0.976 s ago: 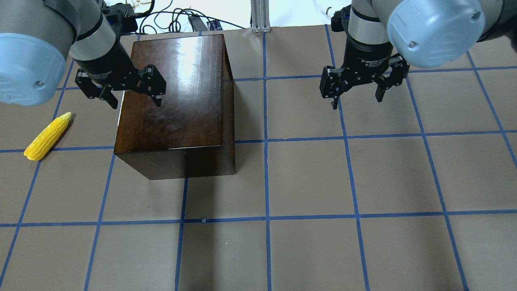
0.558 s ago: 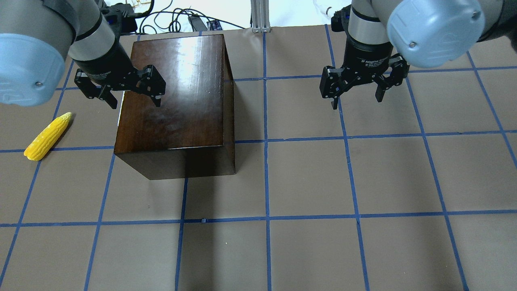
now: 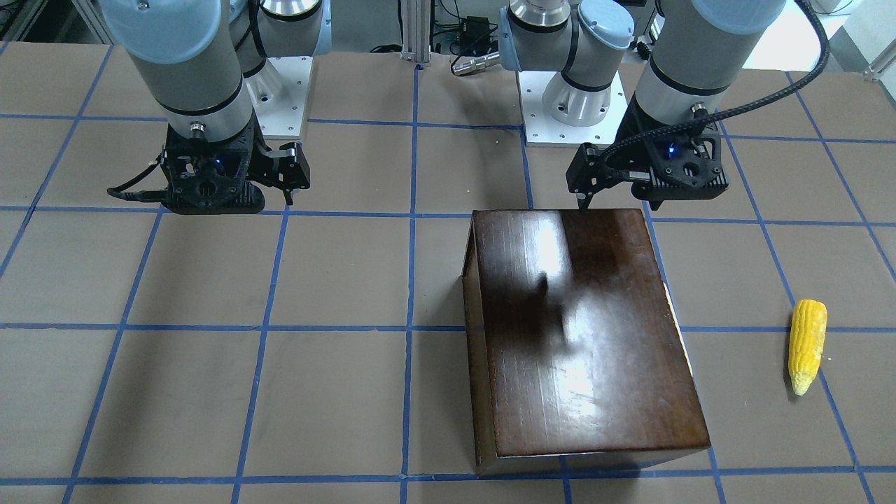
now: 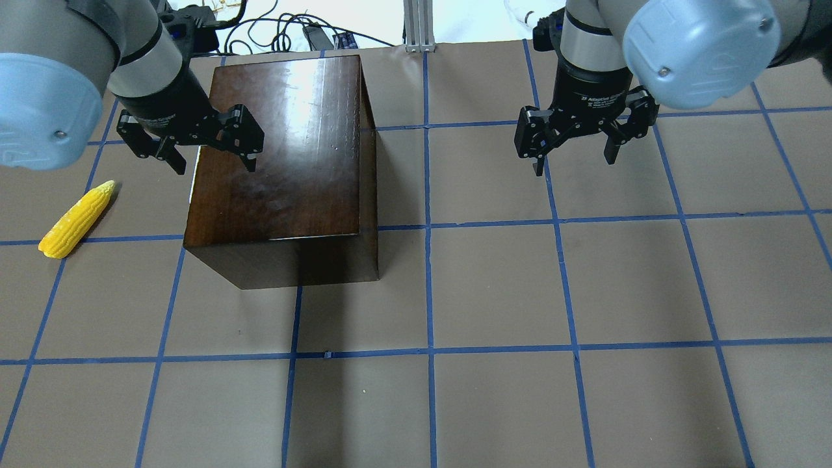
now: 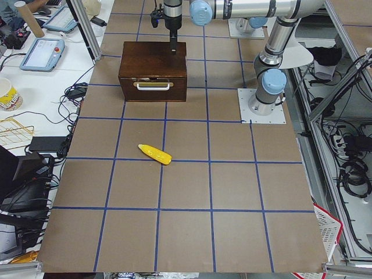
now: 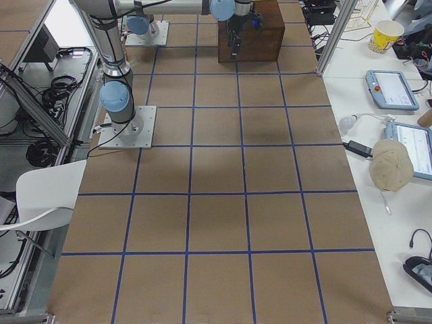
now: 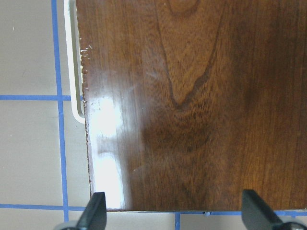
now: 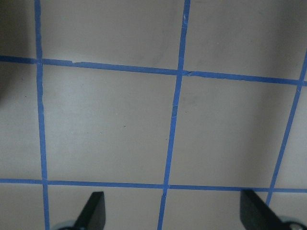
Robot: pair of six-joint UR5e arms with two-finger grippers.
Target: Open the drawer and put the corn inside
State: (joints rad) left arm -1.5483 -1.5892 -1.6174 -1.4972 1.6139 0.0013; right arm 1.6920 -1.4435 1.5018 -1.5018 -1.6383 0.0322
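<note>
Both pincers hang wide open, holding nothing: the left pincer (image 4: pixel 213 164) over the dark box (image 4: pixel 286 175), the right pincer (image 4: pixel 574 164) over bare worktop (image 4: pixel 494 286). The drawer (image 5: pixel 152 91) is shut, facing the worktop's left end. The corn (image 4: pixel 78 219) lies on that side, apart from the box.

tall box (image 4: pixel 279 162) standing in the way on the left side of the table (image 4: pixel 585 292). room to pass between box and corn (image 4: pixel 77 218). drawer front (image 5: pixel 174 92) facing that gap. wide room on the right.
</note>
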